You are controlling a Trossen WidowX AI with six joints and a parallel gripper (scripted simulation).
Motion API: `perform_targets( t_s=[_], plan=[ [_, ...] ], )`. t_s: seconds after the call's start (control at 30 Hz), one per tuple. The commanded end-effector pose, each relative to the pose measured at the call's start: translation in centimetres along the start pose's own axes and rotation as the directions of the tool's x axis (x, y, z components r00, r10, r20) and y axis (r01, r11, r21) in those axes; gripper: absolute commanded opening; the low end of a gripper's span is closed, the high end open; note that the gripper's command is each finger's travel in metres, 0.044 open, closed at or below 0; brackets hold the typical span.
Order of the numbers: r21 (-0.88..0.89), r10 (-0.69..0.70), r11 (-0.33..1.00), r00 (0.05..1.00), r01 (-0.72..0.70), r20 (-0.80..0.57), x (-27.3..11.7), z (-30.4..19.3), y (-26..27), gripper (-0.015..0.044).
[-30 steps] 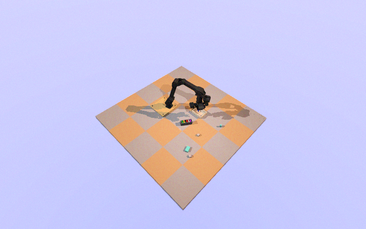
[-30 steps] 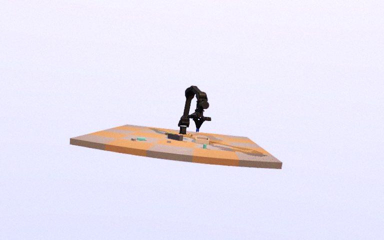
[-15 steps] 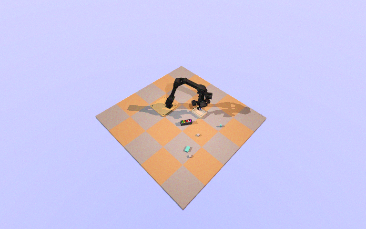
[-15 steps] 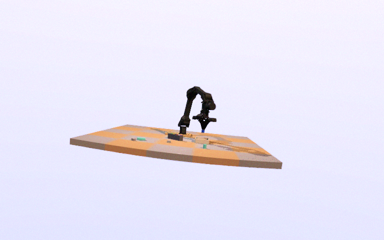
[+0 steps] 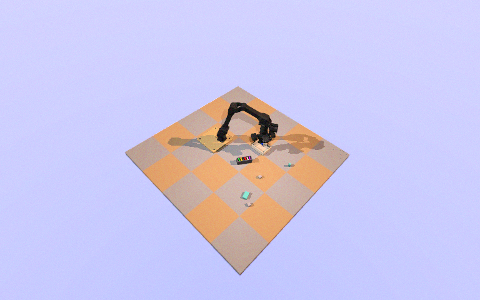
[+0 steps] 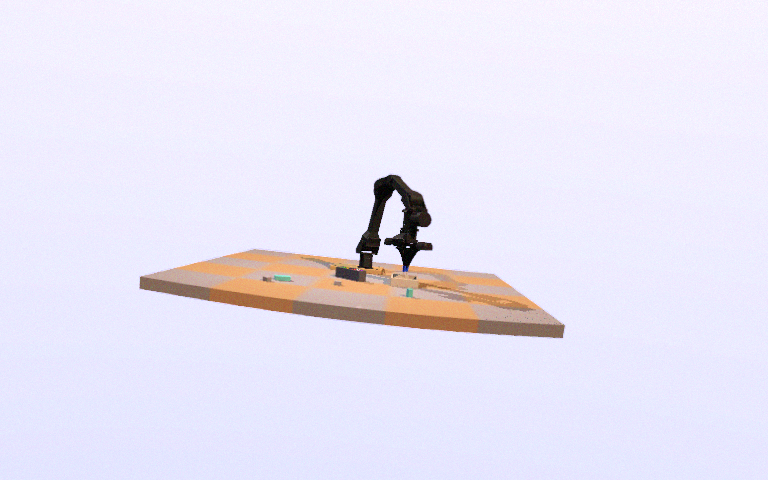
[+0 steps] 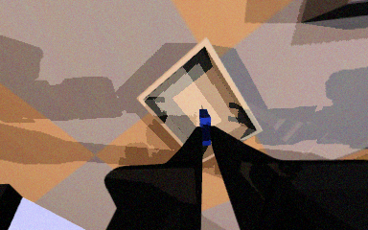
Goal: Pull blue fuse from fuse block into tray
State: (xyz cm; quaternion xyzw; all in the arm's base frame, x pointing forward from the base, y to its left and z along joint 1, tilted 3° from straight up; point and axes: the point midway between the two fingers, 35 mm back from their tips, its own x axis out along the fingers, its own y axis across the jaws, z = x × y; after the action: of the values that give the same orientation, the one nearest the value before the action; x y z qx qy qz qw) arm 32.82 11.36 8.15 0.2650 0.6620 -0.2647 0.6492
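Gripper (image 7: 205, 131) pinches the blue fuse (image 7: 205, 126) between its two dark fingers, the fuse standing upright and poking past the fingertips. It hangs above the square tan tray (image 7: 209, 46), over the tray's pale floor and clear of its walls. Fuse block (image 5: 244, 160) sits apart on the checkered floor (image 5: 212, 215), other coloured fuses seated inside.

A checkered orange-and-grey floor slab (image 5: 198, 212) filled the frame's middle, crossed by soft shadows, against a plain lavender backdrop (image 5: 70, 52).
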Motion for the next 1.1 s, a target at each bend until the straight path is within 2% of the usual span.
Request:
perform_targets(
  t_s=[0.0,0.2,0.63,0.77,1.07],
  plan=[
    [0.006,0.0,1.0,1.0,0.0,-0.003,0.8,-0.1,0.0,0.0],
    [0.006,0.0,1.0,1.0,0.0,-0.003,1.3,-0.1,0.0,0.0],
    [0.0,-0.002,1.0,1.0,0.002,-0.001,0.8,0.0,-0.1,0.033],
    [0.006,0.0,1.0,1.0,0.0,-0.002,-2.5,0.0,0.0,0.033],
    [0.006,0.0,1.0,1.0,0.0,-0.003,-2.7,-0.1,0.0,0.033]
  ],
)
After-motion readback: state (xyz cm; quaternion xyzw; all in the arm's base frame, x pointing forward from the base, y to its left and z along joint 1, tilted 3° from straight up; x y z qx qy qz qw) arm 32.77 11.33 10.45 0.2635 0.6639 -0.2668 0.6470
